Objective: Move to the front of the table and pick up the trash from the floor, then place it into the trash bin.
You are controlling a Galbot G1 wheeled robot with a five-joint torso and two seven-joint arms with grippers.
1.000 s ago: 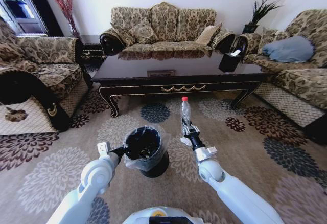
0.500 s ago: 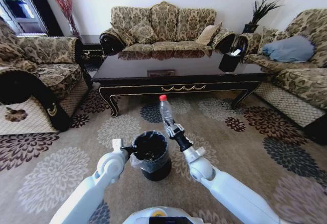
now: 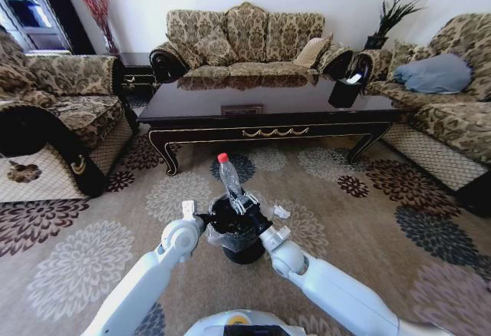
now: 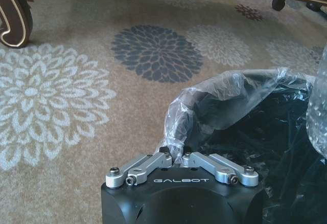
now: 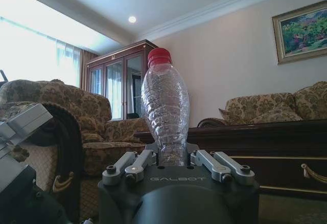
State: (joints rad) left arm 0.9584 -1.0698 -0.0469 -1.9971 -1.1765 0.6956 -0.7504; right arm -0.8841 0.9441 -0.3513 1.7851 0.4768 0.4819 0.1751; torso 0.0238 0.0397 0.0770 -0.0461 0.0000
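My right gripper (image 3: 244, 204) is shut on the base of a clear plastic bottle (image 3: 228, 175) with a red cap, holding it upright right over the trash bin (image 3: 238, 232). The right wrist view shows the bottle (image 5: 165, 111) rising from the shut gripper (image 5: 171, 163). My left gripper (image 3: 205, 219) is shut on the bin's rim, pinching the clear plastic liner (image 4: 219, 104) between its fingers (image 4: 153, 162). The bin stands on the flowered floor (image 3: 383, 198) in front of the dark coffee table (image 3: 261, 106). A small white scrap (image 3: 281, 212) lies on the carpet just right of the bin.
Sofas ring the table on the left (image 3: 46, 113), back (image 3: 249, 41) and right (image 3: 453, 98). A black box-shaped holder (image 3: 345, 90) stands on the table's right end. Open carpet lies to either side of the bin.
My right gripper has carried the bottle left and nearer, from right of the bin to over its mouth. The left gripper and bin have shifted right toward the middle.
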